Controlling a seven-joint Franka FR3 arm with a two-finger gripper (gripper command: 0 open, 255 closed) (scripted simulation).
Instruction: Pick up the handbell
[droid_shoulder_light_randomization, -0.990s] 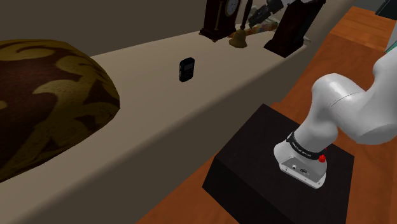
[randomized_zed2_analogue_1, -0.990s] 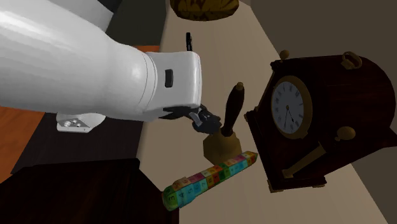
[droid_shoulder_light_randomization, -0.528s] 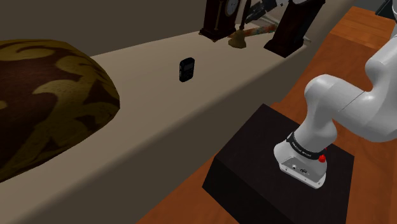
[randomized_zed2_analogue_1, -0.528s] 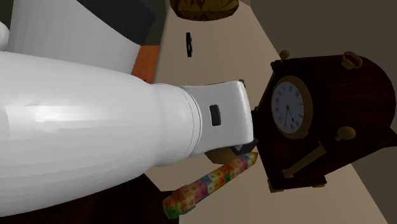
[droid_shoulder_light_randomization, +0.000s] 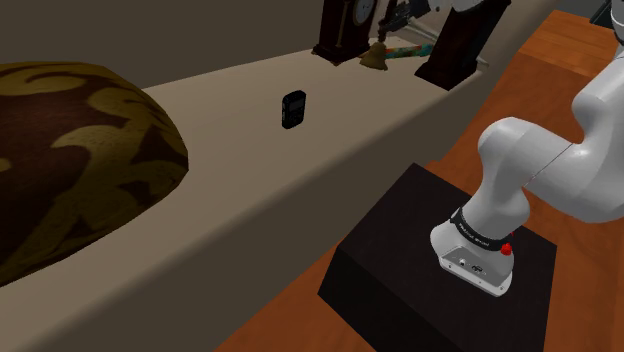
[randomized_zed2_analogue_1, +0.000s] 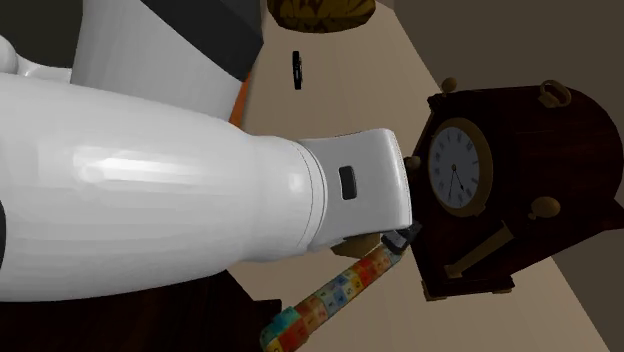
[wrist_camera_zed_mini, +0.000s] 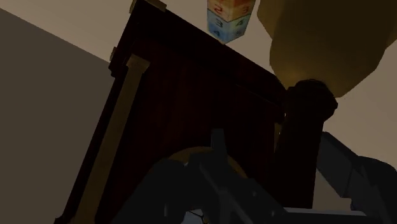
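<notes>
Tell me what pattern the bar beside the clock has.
A row of multicoloured squares; the bar shows best in the second exterior view.

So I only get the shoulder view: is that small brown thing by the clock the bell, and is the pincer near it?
Observer: Yes. The wrist view has the bell, its dark handle right at the pincer.
Visitor: And the striped stick beside it?
Observer: A row of coloured number blocks, one end by the clock.
Visitor: Has the clock a face?
Observer: A white dial in a gold rim.
</notes>
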